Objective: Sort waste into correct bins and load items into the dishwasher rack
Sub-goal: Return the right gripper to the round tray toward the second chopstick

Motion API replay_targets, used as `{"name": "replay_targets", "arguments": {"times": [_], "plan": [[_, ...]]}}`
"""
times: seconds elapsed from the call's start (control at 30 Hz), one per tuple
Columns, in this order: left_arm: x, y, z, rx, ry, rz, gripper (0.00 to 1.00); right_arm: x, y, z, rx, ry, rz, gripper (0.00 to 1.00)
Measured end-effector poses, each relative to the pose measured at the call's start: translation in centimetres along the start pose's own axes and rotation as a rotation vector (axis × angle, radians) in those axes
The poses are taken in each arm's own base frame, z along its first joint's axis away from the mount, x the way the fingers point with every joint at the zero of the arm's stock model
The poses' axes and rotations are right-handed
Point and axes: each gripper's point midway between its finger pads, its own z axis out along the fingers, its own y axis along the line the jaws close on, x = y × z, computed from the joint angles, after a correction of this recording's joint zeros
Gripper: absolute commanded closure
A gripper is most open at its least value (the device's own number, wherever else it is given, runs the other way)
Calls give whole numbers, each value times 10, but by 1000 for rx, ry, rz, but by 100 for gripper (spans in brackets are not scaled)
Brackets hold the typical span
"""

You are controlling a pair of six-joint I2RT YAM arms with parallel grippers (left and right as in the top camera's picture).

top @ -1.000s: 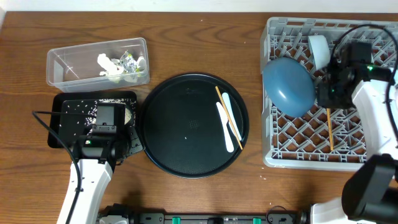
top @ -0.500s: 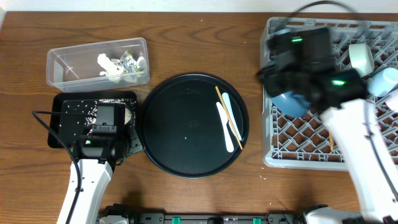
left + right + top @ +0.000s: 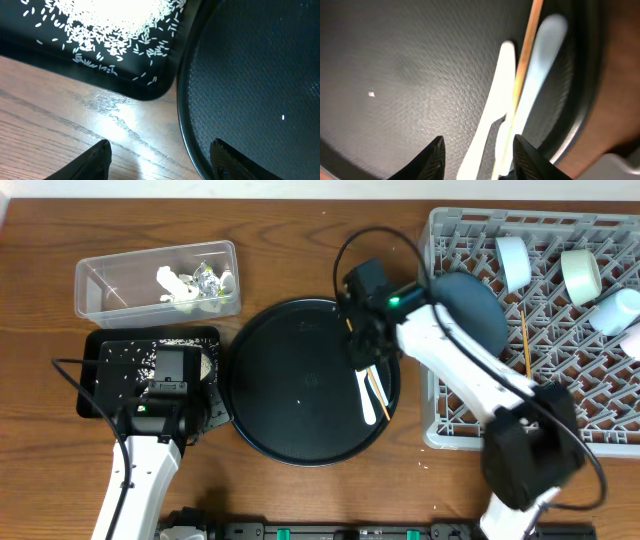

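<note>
So, the right gripper (image 3: 477,150) hovers half-open and empty over a white knife, a light-blue knife (image 3: 502,90) and a chopstick (image 3: 530,35) lying together on the round black tray (image 3: 280,380). The left gripper (image 3: 160,152) hangs wide and empty by the corner of the black rectangular tray (image 3: 145,94), which holds rice (image 3: 100,45).

Rack part-loaded, cutlery outside it.
Blue dish (image 3: 478,305) and pale cups (image 3: 580,272) sat in the grey rack (image 3: 480,420) at three o'clock; knives (image 3: 503,80) and chopstick (image 3: 529,45) lay at its nine o'clock side.
</note>
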Motion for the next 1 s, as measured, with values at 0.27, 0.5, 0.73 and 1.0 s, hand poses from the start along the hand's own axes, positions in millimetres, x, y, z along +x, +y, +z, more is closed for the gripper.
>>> {"name": "replay_targets", "arguments": {"times": [0.27, 0.5, 0.73, 1.0], "plan": [[0, 0, 0, 0, 0, 0, 35, 24, 10, 39, 21, 140, 64, 61], [0, 0, 0, 0, 0, 0, 35, 36, 10, 46, 79, 185, 111, 60], [0, 0, 0, 0, 0, 0, 35, 45, 3, 53, 111, 201, 147, 59], [0, 0, 0, 0, 0, 0, 35, 56, 1, 65, 117, 211, 173, 60]]}}
